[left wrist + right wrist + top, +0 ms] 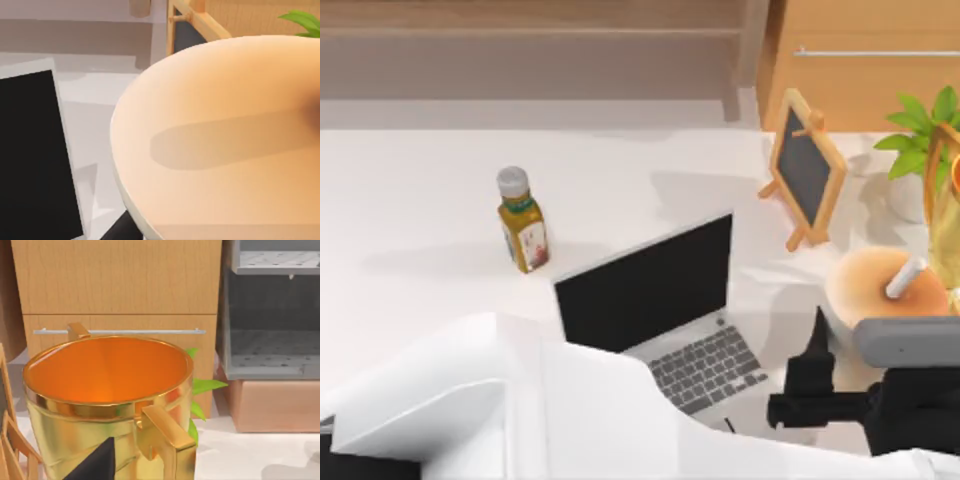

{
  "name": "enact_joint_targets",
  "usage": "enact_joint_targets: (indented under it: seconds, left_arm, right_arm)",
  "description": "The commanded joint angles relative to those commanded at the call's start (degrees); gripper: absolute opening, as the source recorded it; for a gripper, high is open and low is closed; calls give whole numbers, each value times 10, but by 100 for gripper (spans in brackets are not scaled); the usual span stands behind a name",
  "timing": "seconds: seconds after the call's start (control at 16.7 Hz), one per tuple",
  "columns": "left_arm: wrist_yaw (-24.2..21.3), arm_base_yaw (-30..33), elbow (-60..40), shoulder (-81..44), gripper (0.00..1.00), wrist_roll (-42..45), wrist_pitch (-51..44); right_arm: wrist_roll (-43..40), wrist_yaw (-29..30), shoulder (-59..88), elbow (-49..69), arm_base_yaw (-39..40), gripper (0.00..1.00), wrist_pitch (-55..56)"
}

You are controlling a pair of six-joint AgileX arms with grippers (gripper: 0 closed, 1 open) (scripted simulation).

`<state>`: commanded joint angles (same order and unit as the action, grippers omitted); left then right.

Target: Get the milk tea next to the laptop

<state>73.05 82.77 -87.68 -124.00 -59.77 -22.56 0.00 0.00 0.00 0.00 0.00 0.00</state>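
Note:
The milk tea (pixel 870 285), its domed peach lid and white straw showing, is just to the right of the laptop (pixel 660 300), level with the keyboard. The laptop stands open with a black screen. My left arm reaches across the table's front, and its black gripper (pixel 870 335) is right at the cup's near side. In the left wrist view the lid (pixel 220 140) looms very close, with the laptop screen (pixel 30 160) beside it. I cannot tell whether the cup rests on the table or is held. A dark part of my right gripper (pixel 95 467) shows before a golden vase (pixel 100 405).
A yellow-green bottle (pixel 522 225) stands on the white table (pixel 420 200) left of the laptop. A chalkboard easel (pixel 805 165) stands behind the cup. A potted plant (pixel 920 130) and the golden vase (pixel 948 230) crowd the far right. Wooden cabinets line the back.

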Motion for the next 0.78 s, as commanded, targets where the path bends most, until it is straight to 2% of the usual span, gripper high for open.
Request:
enact_joint_targets:
  seconds: [0.24,0.78]
  left_arm:
    - [-12,-10,-2,-4,0,-6,23]
    - [21,2,0,-6,0,-3,65]
  right_arm:
    - [0,0,0,0,0,100,0]
    - [0,0,0,0,0,100,0]
